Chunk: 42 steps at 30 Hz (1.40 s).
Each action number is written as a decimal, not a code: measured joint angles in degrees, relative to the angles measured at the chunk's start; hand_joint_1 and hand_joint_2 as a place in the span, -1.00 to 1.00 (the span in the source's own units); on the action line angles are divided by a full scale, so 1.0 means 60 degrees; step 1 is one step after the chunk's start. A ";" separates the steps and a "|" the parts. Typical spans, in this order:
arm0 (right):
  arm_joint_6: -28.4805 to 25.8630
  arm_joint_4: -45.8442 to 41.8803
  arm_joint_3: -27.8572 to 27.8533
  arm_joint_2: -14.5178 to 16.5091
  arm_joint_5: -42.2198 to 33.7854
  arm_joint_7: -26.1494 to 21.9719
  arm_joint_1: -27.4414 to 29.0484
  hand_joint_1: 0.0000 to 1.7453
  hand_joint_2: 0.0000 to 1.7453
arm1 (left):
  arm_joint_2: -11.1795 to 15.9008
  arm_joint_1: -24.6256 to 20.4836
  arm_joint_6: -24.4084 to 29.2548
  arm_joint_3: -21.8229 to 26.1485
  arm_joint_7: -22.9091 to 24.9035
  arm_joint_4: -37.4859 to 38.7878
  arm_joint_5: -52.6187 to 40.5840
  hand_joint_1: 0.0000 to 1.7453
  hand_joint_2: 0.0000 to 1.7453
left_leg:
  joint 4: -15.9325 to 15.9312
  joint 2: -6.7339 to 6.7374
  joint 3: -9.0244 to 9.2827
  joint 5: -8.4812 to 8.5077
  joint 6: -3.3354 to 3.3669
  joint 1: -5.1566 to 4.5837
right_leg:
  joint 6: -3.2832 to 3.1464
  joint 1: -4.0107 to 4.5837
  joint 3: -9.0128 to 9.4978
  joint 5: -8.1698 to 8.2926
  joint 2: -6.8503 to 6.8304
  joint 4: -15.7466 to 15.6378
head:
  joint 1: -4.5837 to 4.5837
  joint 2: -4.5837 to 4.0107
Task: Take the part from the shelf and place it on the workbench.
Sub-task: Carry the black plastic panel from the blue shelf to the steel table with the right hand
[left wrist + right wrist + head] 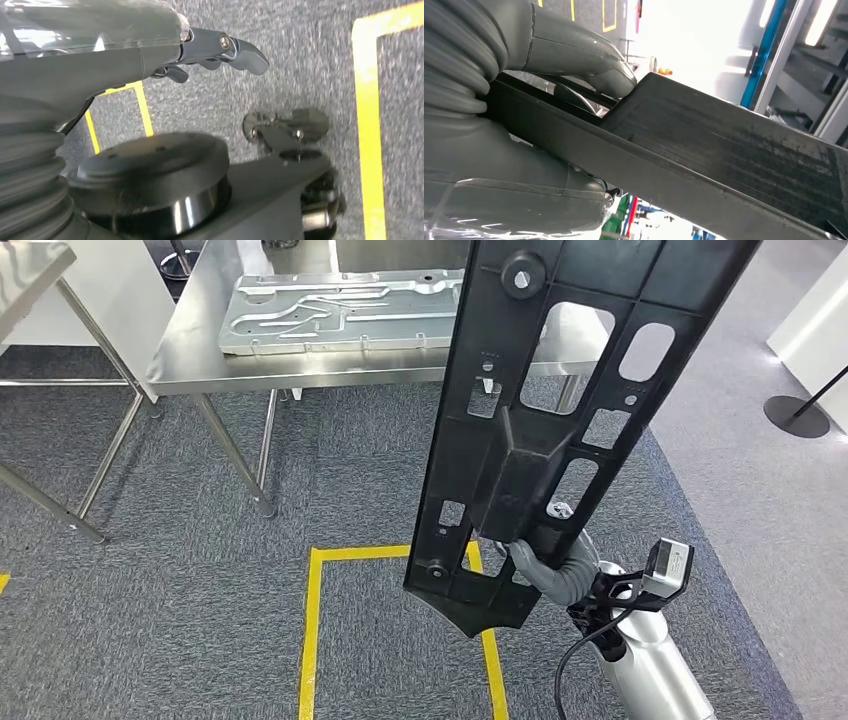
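The part (pixel 560 410) is matte black. The workbench (pixel 300 365) is shiny silver steel, with a pale silver-grey plate (pixel 340 310) on it. The carpet (pixel 180 570) is speckled blue-grey, crossed by yellow tape (pixel 312 630). The right hand (pixel 555 565) is grey.

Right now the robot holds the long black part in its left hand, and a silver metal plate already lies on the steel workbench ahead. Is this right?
Not quite: the right hand holds the long black part, not the left, as the head view shows. The left hand holds nothing. The rest is right: a silver metal plate lies on the steel workbench ahead.
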 joint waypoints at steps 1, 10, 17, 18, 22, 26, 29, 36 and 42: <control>0.0000 -0.0004 -0.0030 -0.0001 -0.0001 0.0001 -0.0018 1.00 1.00 | 0.0000 0.0005 0.0006 0.0002 0.0003 0.0000 -0.0001 -1.00 1.00 | 0.0082 0.0004 -0.0019 -0.0071 -0.0050 0.0006 | -0.0065 -0.0016 0.0030 0.0007 0.0000 -0.0035 | 0.0000 0.0000; 0.0078 -0.0014 -0.0059 -0.0029 -0.0073 0.0013 -0.0051 1.00 1.00 | 0.0004 0.0047 0.0058 0.0077 -0.0001 0.0000 0.0049 -1.00 1.00 | 0.1385 -0.0002 -0.0737 -0.0226 -0.0070 0.0021 | -0.0224 0.0022 0.0233 -0.0162 0.0050 -0.0004 | -0.0001 0.0000; -0.0034 -0.0024 -0.0070 0.0003 -0.0110 -0.0147 0.0129 1.00 1.00 | 0.0008 0.0092 0.0063 0.0096 -0.0013 0.0000 0.0026 -1.00 1.00 | 0.0036 -0.0013 -0.0119 0.0114 0.0229 0.0019 | 0.0118 0.0050 0.0133 -0.0423 0.0087 0.0281 | 0.0000 0.0000; -0.0035 -0.0026 -0.0078 0.0007 -0.0117 -0.0168 0.0139 1.00 1.00 | 0.0007 0.0088 0.0063 0.0096 -0.0009 0.0000 0.0012 -1.00 1.00 | -0.0007 -0.0003 -0.0081 0.0120 0.0270 0.0045 | 0.0170 0.0036 -0.0050 -0.0633 0.0080 0.0669 | 0.0000 0.0000; -0.0060 -0.0024 -0.0092 0.0011 -0.0101 -0.0191 0.0268 1.00 1.00 | 0.0007 0.0094 0.0063 0.0096 0.0003 0.0000 -0.0024 -1.00 1.00 | -0.0014 0.0014 -0.0023 0.0054 0.0323 0.0046 | 0.0296 -0.0037 -0.1301 -0.1312 0.0063 0.2831 | 0.0001 0.0000; -0.0180 -0.0128 -0.0145 0.0013 -0.0068 -0.0179 0.0425 1.00 1.00 | 0.0007 0.0100 0.0052 0.0094 -0.0008 0.0000 -0.0113 -1.00 1.00 | -0.0007 -0.0004 0.0171 -0.0090 0.0235 0.0032 | 0.0225 -0.0027 -0.0460 -0.0043 0.0009 0.0793 | 0.0001 0.0000; -0.0208 -0.0236 -0.0213 0.0018 -0.0068 -0.0178 0.0536 1.00 1.00 | 0.0007 0.0098 0.0048 0.0092 -0.0015 0.0000 -0.0131 -1.00 1.00 | -0.0017 -0.0006 0.0224 -0.0185 0.0082 -0.0006 | 0.0058 0.0059 -0.0137 0.0092 0.0014 0.0070 | -0.0001 0.0000; -0.0235 -0.0468 -0.0333 0.0009 -0.0067 -0.0196 0.0838 1.00 1.00 | 0.0011 0.0075 0.0005 0.0084 -0.0030 0.0000 -0.0218 -1.00 1.00 | 0.2443 0.0016 -0.0942 -0.1321 -0.0163 0.0035 | -0.0299 0.0012 0.0138 -0.0058 0.0033 -0.0051 | -0.0003 0.0000; -0.0240 -0.0621 -0.0463 0.0008 -0.0064 -0.0251 0.1167 1.00 1.00 | 0.0015 0.0076 -0.0019 0.0077 0.0003 0.0000 -0.0257 -1.00 1.00 | 0.0631 0.0008 -0.0431 0.0195 0.0024 0.0004 | -0.0227 0.0093 0.0507 -0.0389 0.0121 -0.0002 | -0.0002 0.0000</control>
